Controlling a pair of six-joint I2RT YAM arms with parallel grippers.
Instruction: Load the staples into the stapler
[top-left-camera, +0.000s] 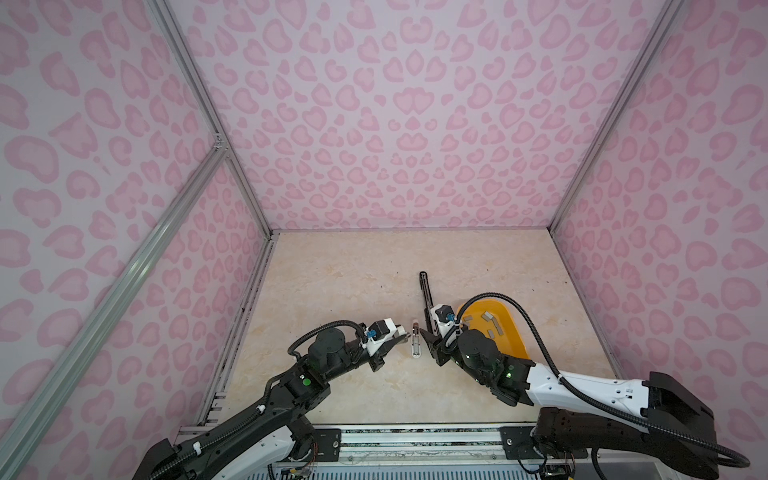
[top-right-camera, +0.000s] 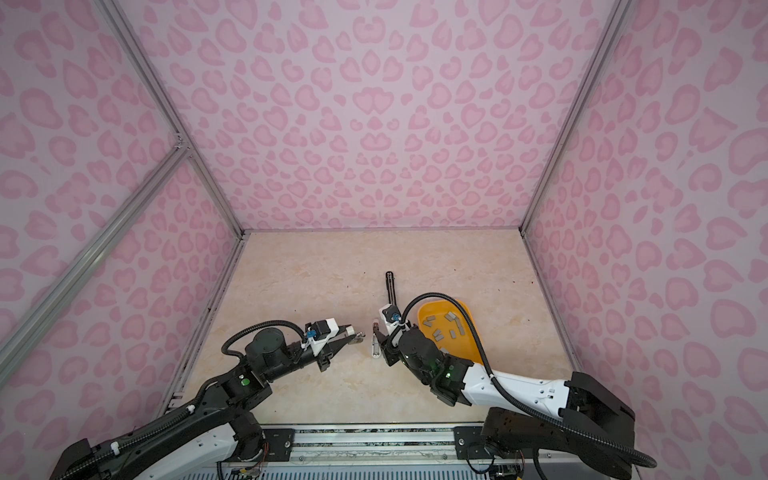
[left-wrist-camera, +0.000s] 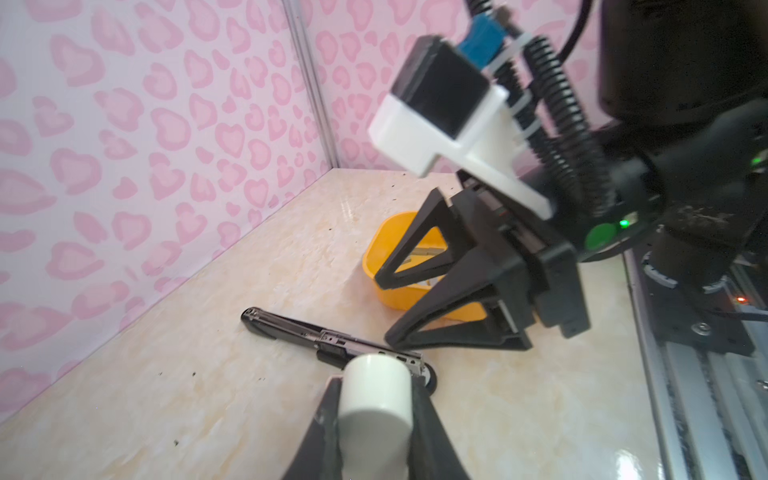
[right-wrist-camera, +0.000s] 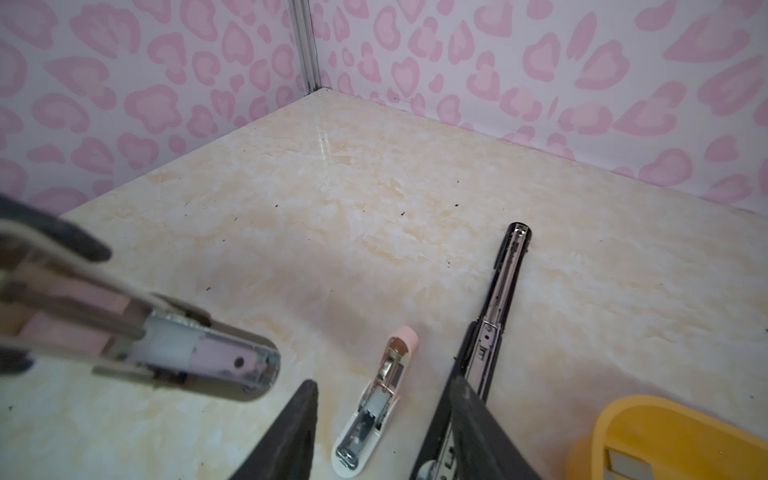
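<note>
Staples (top-left-camera: 488, 319) are in the yellow tray (top-left-camera: 505, 318) on the right of the table (top-left-camera: 332, 270), as loose grey strips lying flat at mixed angles. All the staples seen are in that tray. In both top views the right arm crosses its near part and hides some of it. The left gripper (top-right-camera: 352, 332) is clamped tight across the body of a small pink stapler (right-wrist-camera: 187, 353), whose metal nose points toward the right gripper (right-wrist-camera: 384, 380). In the right wrist view this stapler appears opened, but it is blurred and the detail cannot be confirmed. The right gripper has its fingers parted to a middling width with nothing between them, tips angled down at the table. A white stapler (top-left-camera: 415, 345) with a pink end lies opened flat on the table between the two grippers, just beside the right gripper's fingers. The right wrist view shows it in the gap between those fingers, and contact cannot be determined. A longer black stapler (top-left-camera: 424, 291) lies opened out on the table, its far end toward the back wall and its near end hidden behind the right wrist, close to the tray's left edge.
</note>
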